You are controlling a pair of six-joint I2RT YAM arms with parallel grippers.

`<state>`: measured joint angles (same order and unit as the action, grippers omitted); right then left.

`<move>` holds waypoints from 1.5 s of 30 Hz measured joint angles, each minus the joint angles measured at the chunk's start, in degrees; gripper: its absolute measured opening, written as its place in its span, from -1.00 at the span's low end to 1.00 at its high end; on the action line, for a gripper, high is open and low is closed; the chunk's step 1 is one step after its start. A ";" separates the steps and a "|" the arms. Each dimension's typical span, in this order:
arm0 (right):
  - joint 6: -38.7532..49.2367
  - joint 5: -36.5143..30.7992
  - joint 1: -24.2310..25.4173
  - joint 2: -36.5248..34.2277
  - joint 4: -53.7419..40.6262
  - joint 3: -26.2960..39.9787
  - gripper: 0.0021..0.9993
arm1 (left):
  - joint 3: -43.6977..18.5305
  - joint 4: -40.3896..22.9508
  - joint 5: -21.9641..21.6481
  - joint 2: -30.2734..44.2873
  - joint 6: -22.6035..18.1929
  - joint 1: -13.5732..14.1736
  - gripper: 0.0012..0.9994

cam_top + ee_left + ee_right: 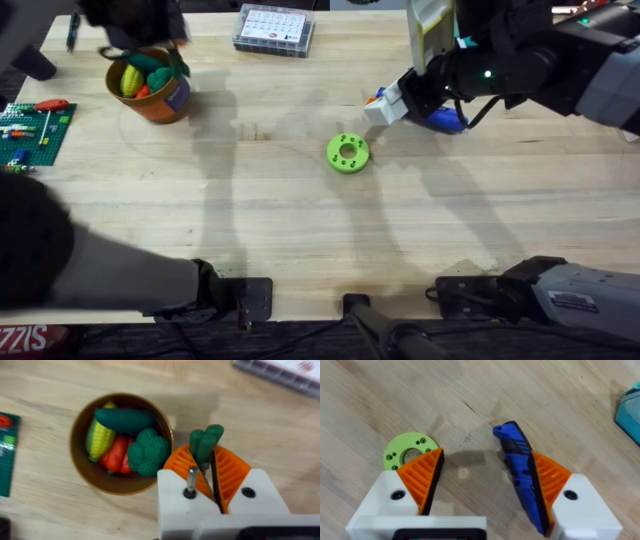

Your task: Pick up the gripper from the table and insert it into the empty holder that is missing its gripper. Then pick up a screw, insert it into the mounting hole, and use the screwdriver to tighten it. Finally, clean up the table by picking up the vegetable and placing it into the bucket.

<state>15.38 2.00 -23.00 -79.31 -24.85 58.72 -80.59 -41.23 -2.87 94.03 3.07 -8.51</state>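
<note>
At far left I see my left hand (pixel 209 472) pinching a green vegetable stem (pixel 206 445) right of the bucket (pixel 82 467) | right hand (pixel 487 477) wide, screwdriver (pixel 520 477) against one pad.

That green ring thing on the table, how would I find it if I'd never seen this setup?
Start at the wooden table and look just right of its middle. There, near the right gripper, lies the green ring, flat on the wood. It is the only bright lime disc, with a big centre hole and small holes around it.
</note>
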 joint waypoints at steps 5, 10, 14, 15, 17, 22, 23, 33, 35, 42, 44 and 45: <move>0.02 0.00 0.00 -0.04 -0.65 0.00 0.95 | 1.22 -2.35 0.15 4.25 -0.02 0.00 -0.95; 0.02 -0.02 0.00 -0.04 -0.74 0.00 0.95 | 1.22 -3.82 0.09 1.99 -0.02 0.00 -0.95; 0.02 -0.02 0.00 -0.04 -0.69 0.00 0.95 | 1.22 -5.69 -0.88 0.03 -0.02 -0.26 -0.95; 0.02 -0.02 0.00 -0.04 -0.69 0.00 0.95 | 1.22 -6.14 -1.35 -0.37 -0.02 -0.43 -0.95; 0.02 -0.02 0.00 -0.04 -0.72 0.00 0.95 | 1.22 -6.78 -2.36 -1.11 -0.02 -1.14 -0.95; 0.02 -0.02 0.00 -0.04 -0.71 0.00 0.95 | 1.22 -7.63 -6.25 -3.07 2.45 -4.75 -0.95; 0.02 -0.02 0.00 -0.04 -0.74 0.00 0.95 | 1.20 -7.57 -6.93 -3.34 3.47 -5.97 -0.95; 0.02 -0.04 0.00 -0.04 -0.72 0.00 0.95 | 1.16 -0.48 -4.92 -0.17 10.12 -15.98 -0.95; 0.02 -0.04 0.00 -0.04 -0.72 0.00 0.95 | 1.16 0.54 -3.41 1.87 10.50 -16.06 -0.95; 0.02 -0.04 0.00 -0.04 -0.71 0.00 0.95 | 1.16 3.81 -0.40 6.58 12.05 -16.13 -0.95; 0.02 -0.04 0.00 -0.04 -0.72 0.00 0.95 | 1.16 4.05 0.27 6.74 12.37 -16.21 -0.95; 0.02 -0.04 0.00 -0.04 -0.72 0.00 0.95 | 1.16 4.40 0.77 6.78 12.50 -16.22 -0.95</move>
<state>15.40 1.96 -23.00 -79.35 -25.56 58.72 -79.44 -36.84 -2.10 100.81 15.57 -24.73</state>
